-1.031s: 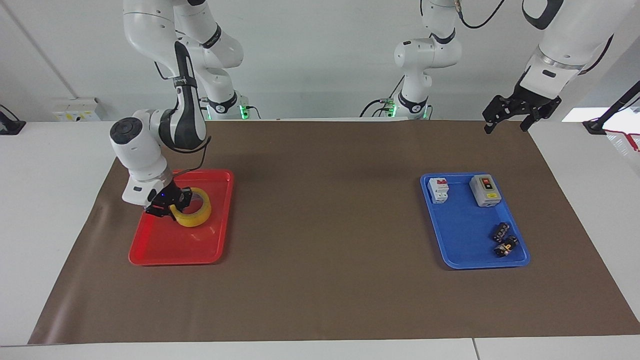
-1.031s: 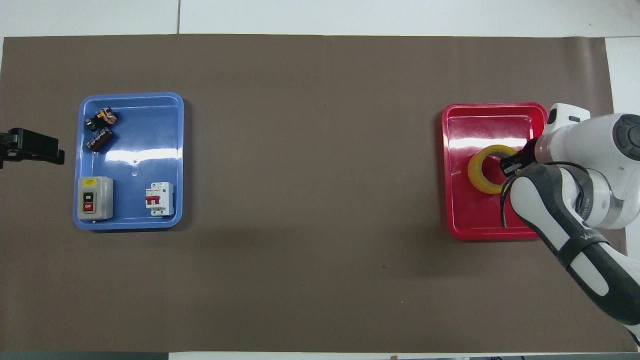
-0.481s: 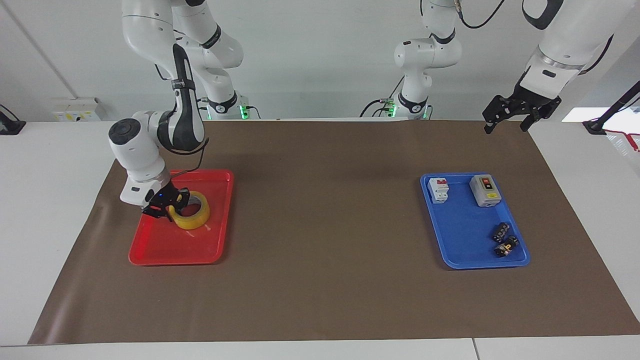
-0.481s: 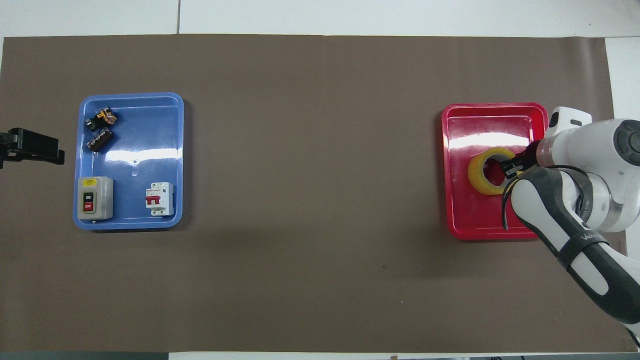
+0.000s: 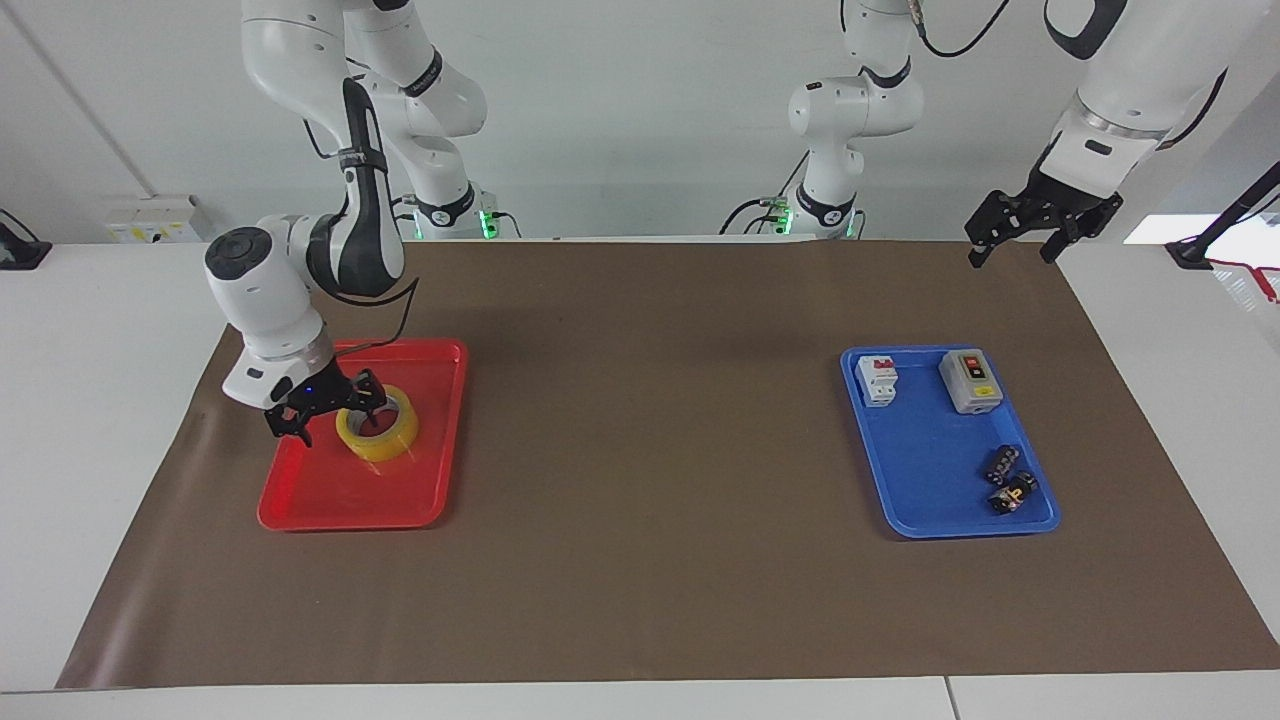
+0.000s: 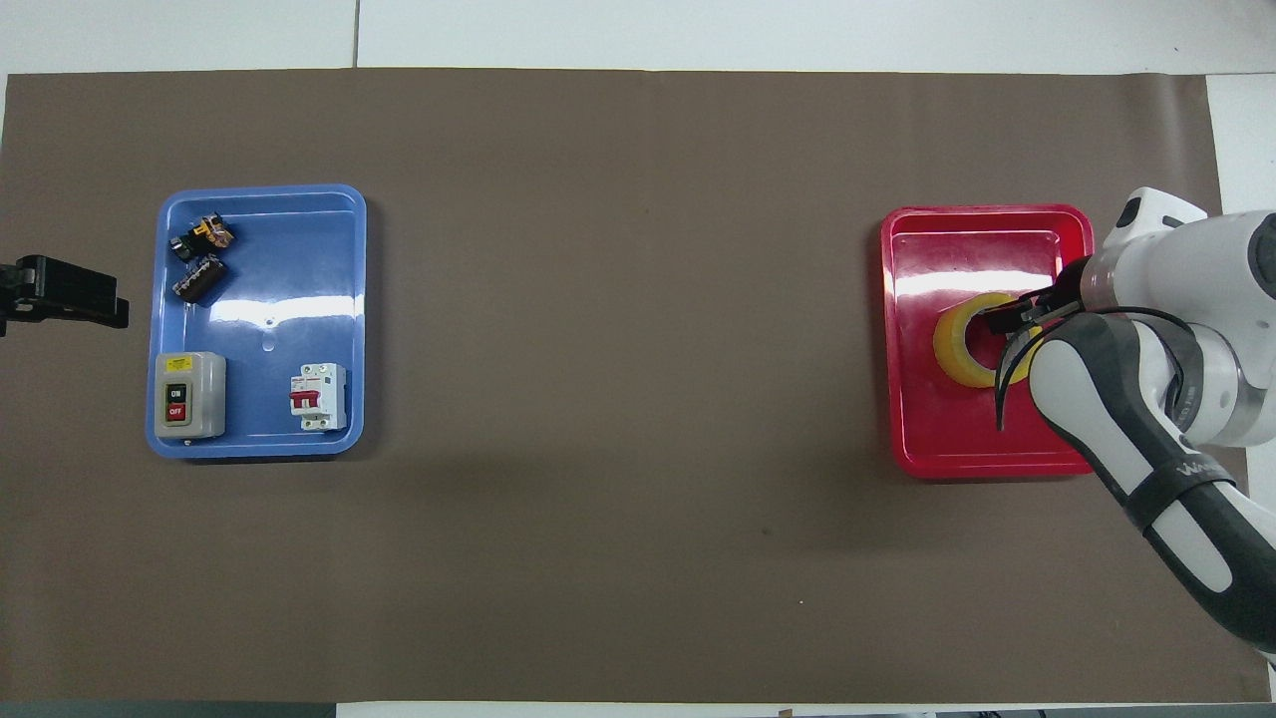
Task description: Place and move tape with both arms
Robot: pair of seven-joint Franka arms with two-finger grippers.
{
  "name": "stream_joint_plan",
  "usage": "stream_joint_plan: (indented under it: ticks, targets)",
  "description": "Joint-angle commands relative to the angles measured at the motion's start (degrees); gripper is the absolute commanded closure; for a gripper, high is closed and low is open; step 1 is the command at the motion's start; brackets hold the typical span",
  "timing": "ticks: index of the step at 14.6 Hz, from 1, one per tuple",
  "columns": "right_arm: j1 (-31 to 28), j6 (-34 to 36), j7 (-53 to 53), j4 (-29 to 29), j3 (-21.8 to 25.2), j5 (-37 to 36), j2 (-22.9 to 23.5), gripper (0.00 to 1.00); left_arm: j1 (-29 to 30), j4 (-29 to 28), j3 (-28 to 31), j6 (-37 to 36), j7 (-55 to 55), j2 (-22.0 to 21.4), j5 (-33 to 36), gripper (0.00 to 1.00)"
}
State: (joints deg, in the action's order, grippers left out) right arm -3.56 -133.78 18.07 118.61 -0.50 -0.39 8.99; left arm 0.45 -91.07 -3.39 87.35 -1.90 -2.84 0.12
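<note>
The yellow tape (image 5: 380, 436) lies flat in the red tray (image 5: 350, 518) at the right arm's end of the table; it also shows in the overhead view (image 6: 950, 345). My right gripper (image 5: 335, 412) is open just above the tape's rim, on the side toward the table's end, and holds nothing. In the overhead view the right gripper (image 6: 1009, 317) covers part of the ring. My left gripper (image 5: 1010, 242) is open and empty, raised over the mat's edge at the left arm's end, where that arm waits; it shows at the overhead view's edge (image 6: 62, 297).
A blue tray (image 5: 960, 530) at the left arm's end holds a grey on/off switch box (image 5: 970, 381), a white circuit breaker (image 5: 877, 380) and two small dark parts (image 5: 1008, 480). A brown mat (image 5: 650, 420) covers the table.
The right gripper let go of the tape's rim, opened and rose a little. The tape still lies flat in the red tray. The left arm has not moved.
</note>
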Motion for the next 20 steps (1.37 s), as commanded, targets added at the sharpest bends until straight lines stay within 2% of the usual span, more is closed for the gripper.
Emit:
stream_joint_plan:
  ticks: [1,4,9,12,16,17,20]
  targets:
    - [3.9,5.4,-12.8,-2.7,-0.3,-2.3,-2.4,0.00,0.3,-1.0,0.1,0.1,0.5,-1.3,-1.3,0.00]
    - [7.3,10.0,-23.3,-4.1,-0.4,-4.3,-5.8,0.00,0.3,-1.0,0.1,0.1,0.5,-1.3,-1.3,0.00]
    - [6.9,24.5,-27.3,-16.5,-0.5,-2.8,-7.2,0.00,0.3,-1.1,0.1,0.1,0.5,-1.3,-1.3,0.00]
    - [6.5,33.5,-27.7,-22.4,0.1,0.6,-8.6,0.00,0.3,-1.1,0.1,0.1,0.5,-1.2,-1.3,0.00]
    - [3.6,44.4,-29.7,-31.3,0.2,2.1,-8.8,0.00,0.3,-1.0,0.1,0.1,0.5,-1.2,-1.3,0.00]
    - [3.0,46.9,-29.7,-32.3,0.2,2.0,-8.8,0.00,0.3,-1.1,0.1,0.1,0.5,-1.3,-1.3,0.00]
    - [2.8,48.4,-29.4,-30.9,0.3,1.4,-10.0,0.00,0.3,-1.0,0.1,0.1,0.5,-1.3,-1.3,0.00]
